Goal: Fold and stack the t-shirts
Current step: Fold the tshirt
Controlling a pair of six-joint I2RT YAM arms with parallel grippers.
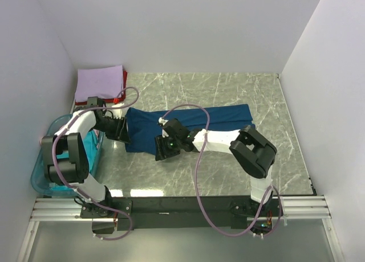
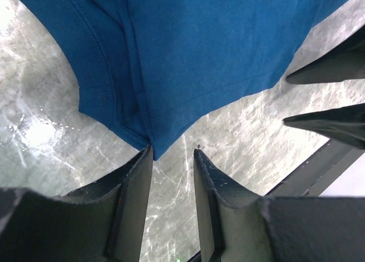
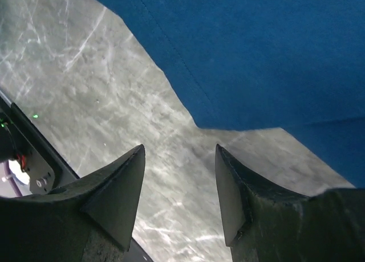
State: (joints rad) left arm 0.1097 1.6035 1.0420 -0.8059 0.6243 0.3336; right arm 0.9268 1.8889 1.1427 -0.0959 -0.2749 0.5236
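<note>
Plainly, the dark blue t-shirt [image 1: 228, 118] lay flat on the marble surface [image 1: 239, 171], with its long axis running sideways, from one arm across to the other. The left hand [image 2: 171, 154] stood at one short end of the shirt. Its fingers were apart, and a hemmed corner of the cloth lay directly ahead, reaching just to one fingertip, but nothing was clamped. The right hand [image 3: 179, 151] stood at the long near edge. It was also released, with only bare surface between its fingers and the blue hem just ahead of them. So both hands were about equally near to the shirt, and each had the cloth in front of it. I judge that the coming grasp depends on each hand going a little forward, under its own edge. Beyond the left hand, close to the shirt, a folded lavender t-shirt [image 1: 100, 82] rested on a red t-shirt [image 1: 124, 88].
</note>
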